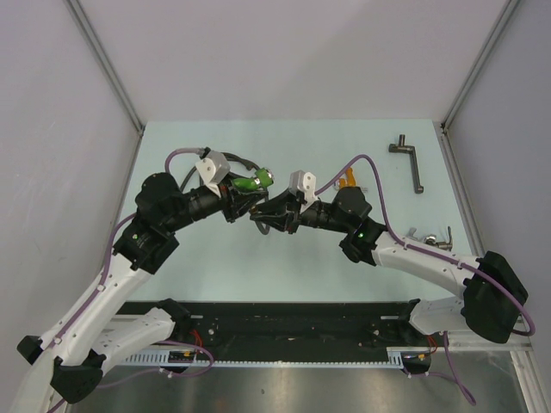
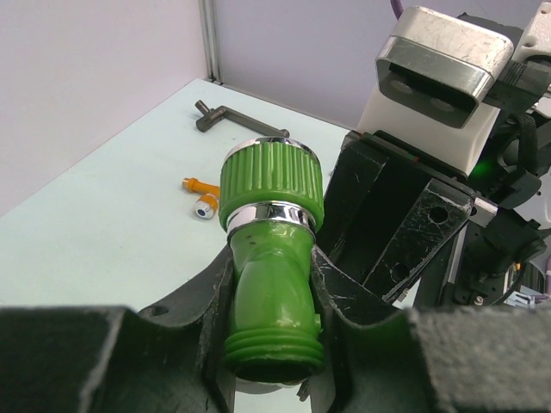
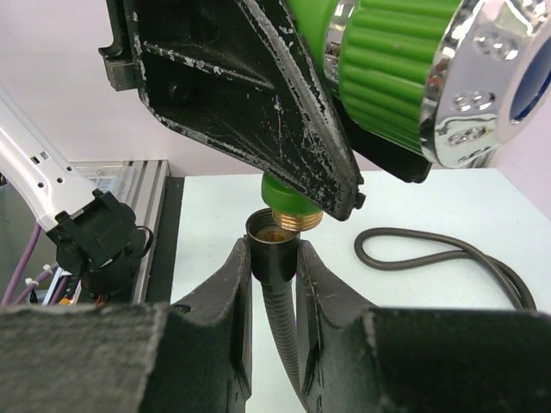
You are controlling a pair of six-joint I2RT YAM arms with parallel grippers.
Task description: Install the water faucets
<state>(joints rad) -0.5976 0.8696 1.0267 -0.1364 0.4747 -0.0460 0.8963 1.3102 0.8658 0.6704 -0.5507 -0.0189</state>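
Table [image 2: 86,232] holds one orange faucet [image 2: 200,196]; left gripper [image 2: 272,297] clamps one green faucet [image 2: 271,185].

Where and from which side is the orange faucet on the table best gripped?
Probably from above, fingers closing across the narrow body of the orange faucet, behind its silver end. It lies flat on the table, so only top and sides are open. Its lever is too small to see.

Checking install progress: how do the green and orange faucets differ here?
The green faucet is clamped in the left gripper, off the table; orange faucet lies loose on it. Green sits at the hose mouth the right gripper holds; orange lies apart. Both have silver ends.
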